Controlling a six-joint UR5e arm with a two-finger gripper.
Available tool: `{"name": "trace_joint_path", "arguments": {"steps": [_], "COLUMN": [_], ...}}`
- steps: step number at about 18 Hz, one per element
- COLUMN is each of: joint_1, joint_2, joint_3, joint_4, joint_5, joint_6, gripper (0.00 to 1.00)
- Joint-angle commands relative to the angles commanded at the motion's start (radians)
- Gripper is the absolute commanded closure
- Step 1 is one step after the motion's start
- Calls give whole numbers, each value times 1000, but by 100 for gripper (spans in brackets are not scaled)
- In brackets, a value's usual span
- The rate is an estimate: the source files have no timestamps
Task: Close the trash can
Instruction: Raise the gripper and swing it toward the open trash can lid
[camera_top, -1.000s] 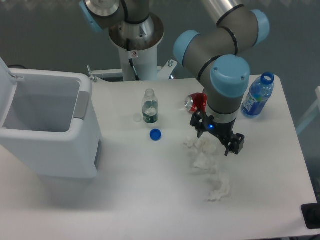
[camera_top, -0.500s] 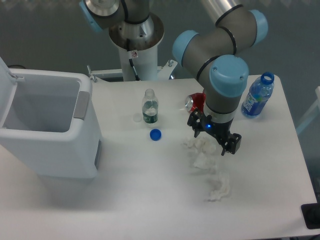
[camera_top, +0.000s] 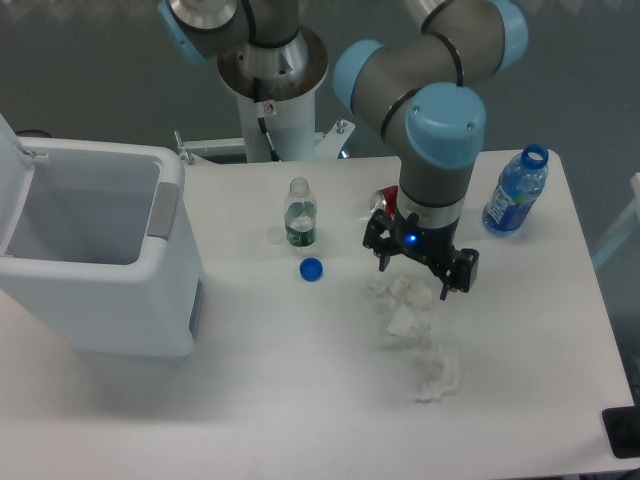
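The trash can (camera_top: 95, 260) is a large white boxy bin at the left of the table. Its lid (camera_top: 12, 165) stands raised at the far left edge, so the bin is open and looks empty inside. A grey strip (camera_top: 163, 210) lines its right rim. My gripper (camera_top: 418, 272) hangs over crumpled white tissue in the middle right of the table, far to the right of the bin. Its fingers (camera_top: 461, 275) stand apart and hold nothing.
A small capless clear bottle (camera_top: 299, 213) stands mid-table with a blue cap (camera_top: 311, 268) in front of it. A red can (camera_top: 388, 205) lies behind my gripper. A blue bottle (camera_top: 515, 190) stands at the right. Crumpled tissue (camera_top: 420, 335) lies below my gripper.
My gripper has moved a little left and up, away from the tissue. The trash can and its lid have not moved.
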Motion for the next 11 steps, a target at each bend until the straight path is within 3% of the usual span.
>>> {"name": "trace_joint_path", "arguments": {"steps": [2, 7, 9, 11], "joint_1": [3, -27, -52, -69], "joint_2": [37, 164, 212, 258], "joint_3": [-15, -96, -115, -117], "joint_4": [-9, -15, -38, -75], "joint_5": [-58, -128, -137, -169], "joint_6": [-59, -184, -219, -253], "gripper": [35, 87, 100, 100]}}
